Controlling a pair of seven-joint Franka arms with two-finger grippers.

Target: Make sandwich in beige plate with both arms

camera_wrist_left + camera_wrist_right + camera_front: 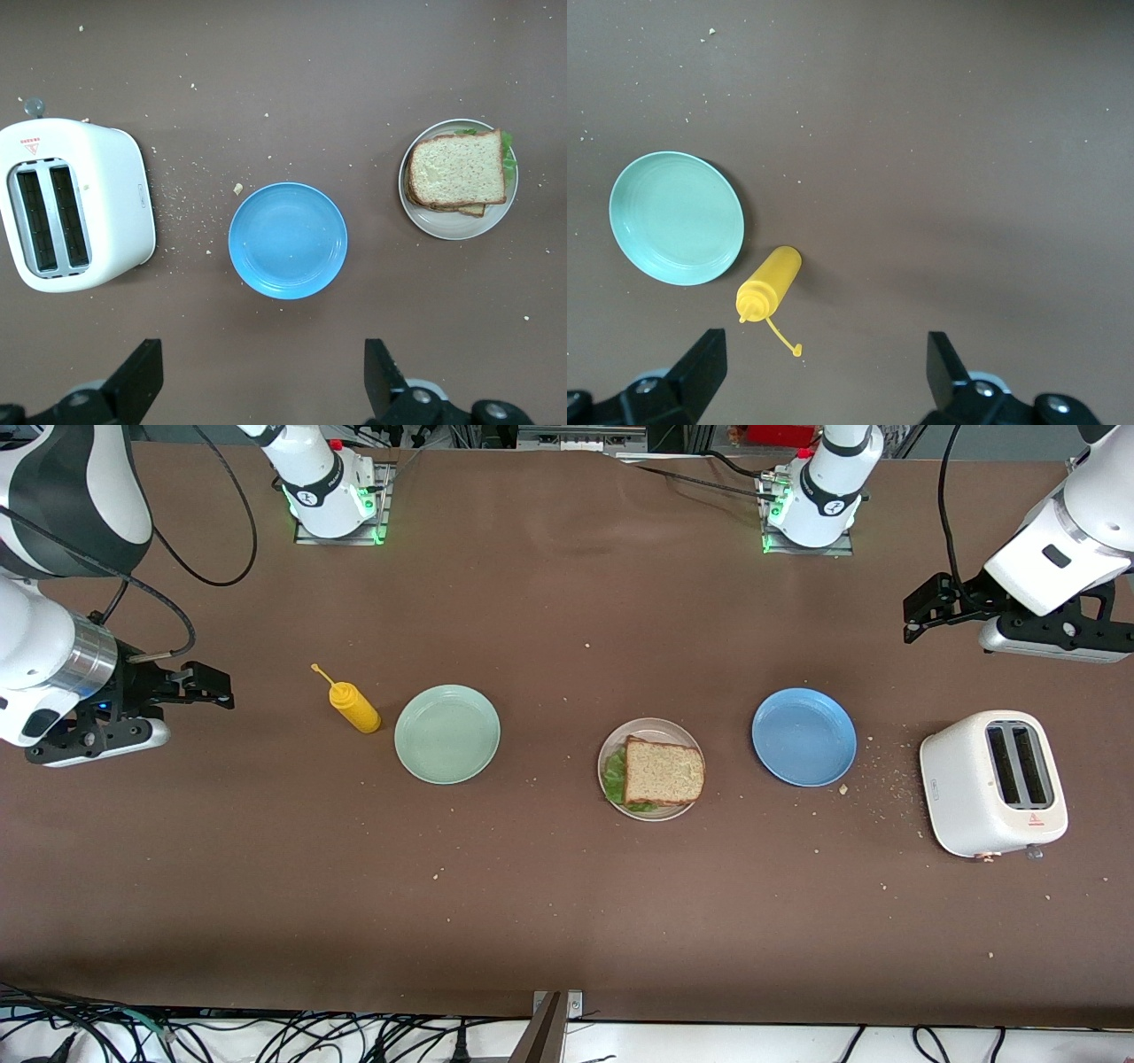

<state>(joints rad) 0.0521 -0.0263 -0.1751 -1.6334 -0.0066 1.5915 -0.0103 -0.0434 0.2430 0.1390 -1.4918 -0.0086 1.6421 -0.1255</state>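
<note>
Nearest the front camera stands the white two-slot plastic toaster (993, 783), at the left arm's end of the brown table (549, 921), both slots empty and crumbs (886, 784) scattered beside it.

Slightly farther back, mid-table, sits the round pale beige plate (607, 754) carrying the sandwich (663, 771): square brown wholemeal slices stacked, with ruffled green lettuce (614, 779) showing at the edge toward the right arm's end. The sandwich lies on the plate, untouched by either gripper.

On much the same line lie the round blue plate (803, 736), between the beige plate and the toaster, and the round mint-green plate (446, 733), toward the right arm's end. Both hold nothing. Just beside the mint-green plate lies a yellow plastic squeeze bottle (354, 707), on its side, nozzle pointing away from the plate.

Right gripper (213, 686): fingers spread fully apart, nothing between them, raised over bare table at its own end, well apart from the sandwich; the bottle and mint-green plate lie between.

Left gripper (921, 613): fingers likewise spread wide, nothing held, raised over bare table above the toaster's end; the blue plate lies between it and the sandwich.
</note>
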